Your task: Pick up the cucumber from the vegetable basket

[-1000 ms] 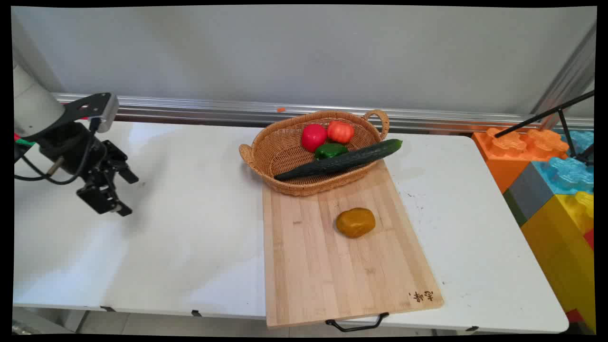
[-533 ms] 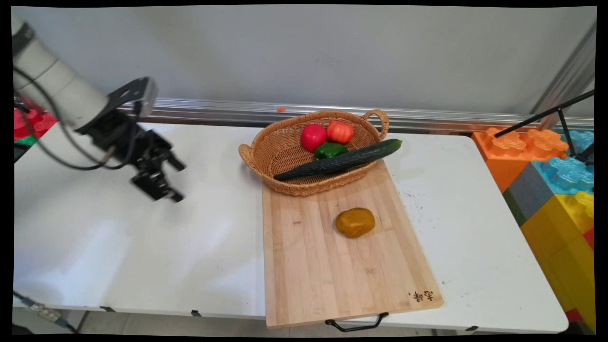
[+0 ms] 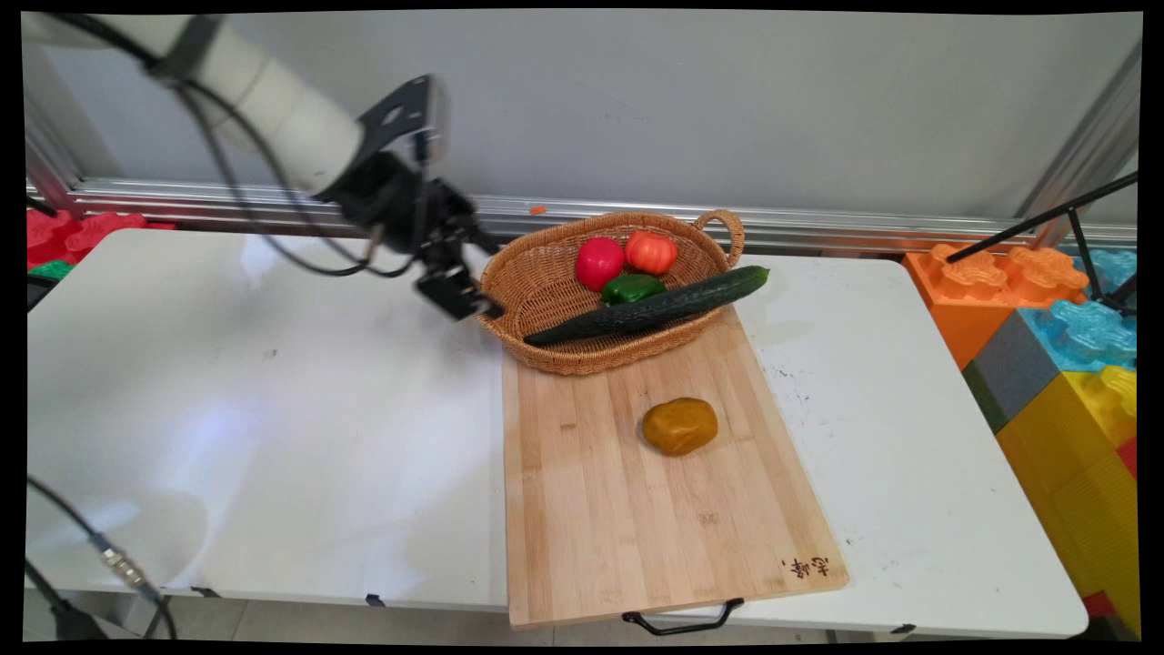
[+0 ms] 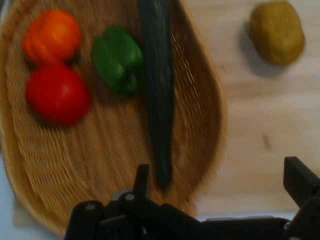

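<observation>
My black gripper hangs open at the left handle end of a wicker basket, just above its rim, holding nothing. In the basket lie a red tomato, an orange tomato, a green pepper and a long dark cucumber whose tip juts over the right rim. A brown potato sits on the wooden cutting board. The hand view looks down over the gripper onto the basket, cucumber, pepper, red tomato, orange tomato and potato.
The basket rests partly on the board's far end. Large toy blocks stand off the table's right edge, with a black rod above them. Red blocks lie at far left. A metal rail runs along the wall.
The arm has swung from the table's left side rightward and toward the wall, bringing the open gripper up to the basket's left end. The vegetables, basket and board have not moved.
</observation>
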`<state>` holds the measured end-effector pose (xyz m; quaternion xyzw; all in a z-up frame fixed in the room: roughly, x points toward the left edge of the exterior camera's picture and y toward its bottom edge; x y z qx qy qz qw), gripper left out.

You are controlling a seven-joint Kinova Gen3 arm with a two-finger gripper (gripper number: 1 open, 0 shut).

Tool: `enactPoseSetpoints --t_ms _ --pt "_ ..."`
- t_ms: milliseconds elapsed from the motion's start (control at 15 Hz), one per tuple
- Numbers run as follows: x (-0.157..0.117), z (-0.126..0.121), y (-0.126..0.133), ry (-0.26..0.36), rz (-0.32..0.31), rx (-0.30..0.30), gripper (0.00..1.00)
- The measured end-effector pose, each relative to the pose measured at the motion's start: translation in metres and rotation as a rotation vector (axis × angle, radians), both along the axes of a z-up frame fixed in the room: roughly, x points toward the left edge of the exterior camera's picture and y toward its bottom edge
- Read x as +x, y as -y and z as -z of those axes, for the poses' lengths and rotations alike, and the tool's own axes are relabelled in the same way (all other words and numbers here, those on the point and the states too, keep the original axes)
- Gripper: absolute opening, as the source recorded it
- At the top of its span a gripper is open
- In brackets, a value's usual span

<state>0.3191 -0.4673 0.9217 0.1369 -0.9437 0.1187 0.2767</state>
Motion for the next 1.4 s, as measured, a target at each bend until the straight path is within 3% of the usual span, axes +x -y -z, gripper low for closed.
enactPoseSetpoints --t_ms 267,600,1067,1400 --pt "-0.048 0.001 0.030 0.005 0.034 -0.070 1.00" --pt "-0.077 0.020 0.053 0.038 0.028 -0.065 1.00" --pt "-0.065 0.073 0.095 0.111 -0.055 0.000 1.00" --pt "-0.061 0.106 0.115 0.097 -0.100 0.087 1.00"
